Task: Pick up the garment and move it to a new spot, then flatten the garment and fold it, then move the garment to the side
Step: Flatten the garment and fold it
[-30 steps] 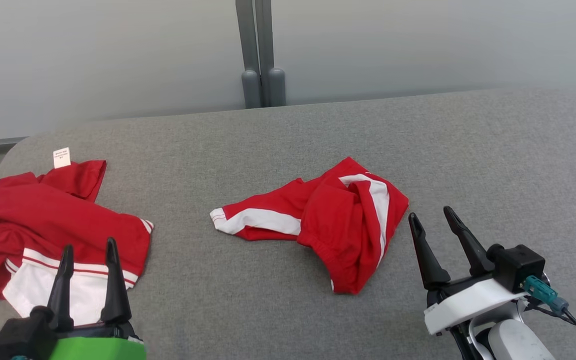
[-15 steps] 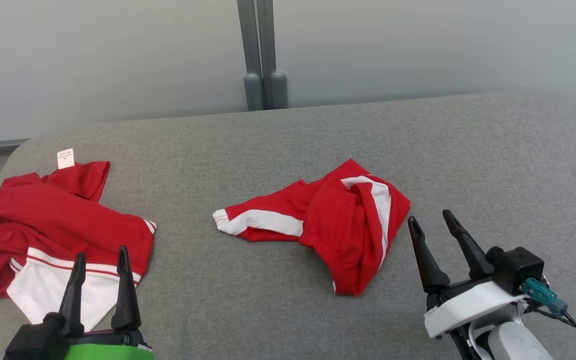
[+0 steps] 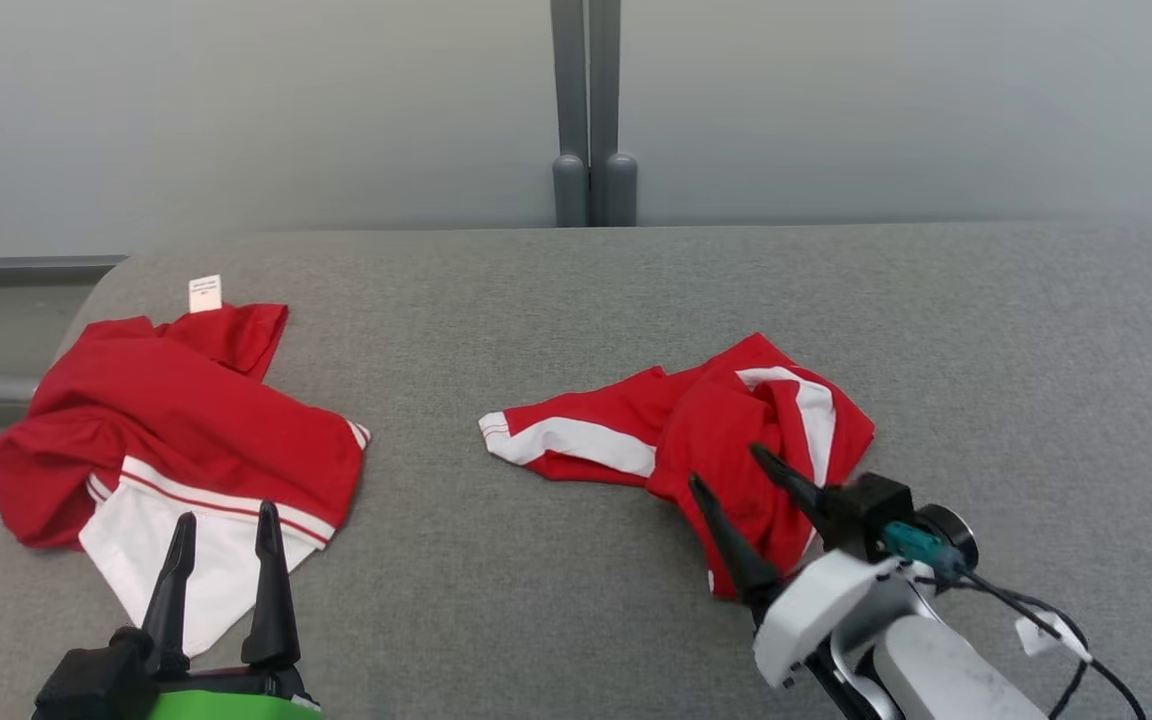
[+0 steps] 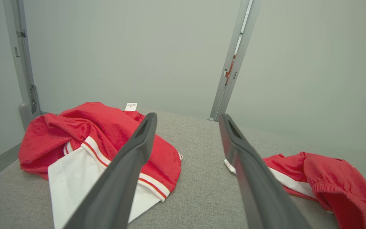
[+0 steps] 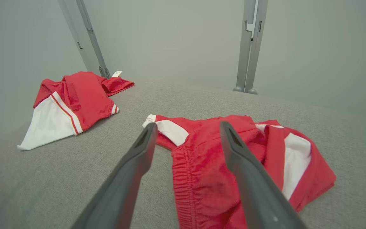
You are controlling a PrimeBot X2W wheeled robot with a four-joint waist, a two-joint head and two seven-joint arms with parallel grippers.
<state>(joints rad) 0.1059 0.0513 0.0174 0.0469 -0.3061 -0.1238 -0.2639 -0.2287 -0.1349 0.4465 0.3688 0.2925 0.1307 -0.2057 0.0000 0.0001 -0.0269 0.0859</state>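
**Right hand (image 3: 724,464) spread open over the garment (image 3: 696,430)**

The garment, red with broad white stripes, lies crumpled near the middle of the grey counter (image 3: 536,300), a little right of centre. One striped end stretches flat to the left, and the bulk of the cloth is bunched up on the right.

The right hand reaches in from the near right. Its two dark fingers stand wide apart and hold nothing. In the head view the fingertips lie across the near right part of the bunched cloth. The right wrist view shows the gathered elastic edge of the garment between the two fingers. Whether the tips touch the cloth cannot be told.

The left hand (image 3: 226,512) is at the near left, also spread wide and empty, well apart from the garment. Its fingers show in front of the white panel of a second garment (image 3: 186,420), red and white, which lies in a heap at the counter's left end. A white label (image 3: 204,293) sticks out at that heap's far edge.

A grey post (image 3: 591,110) rises behind the counter's far edge.
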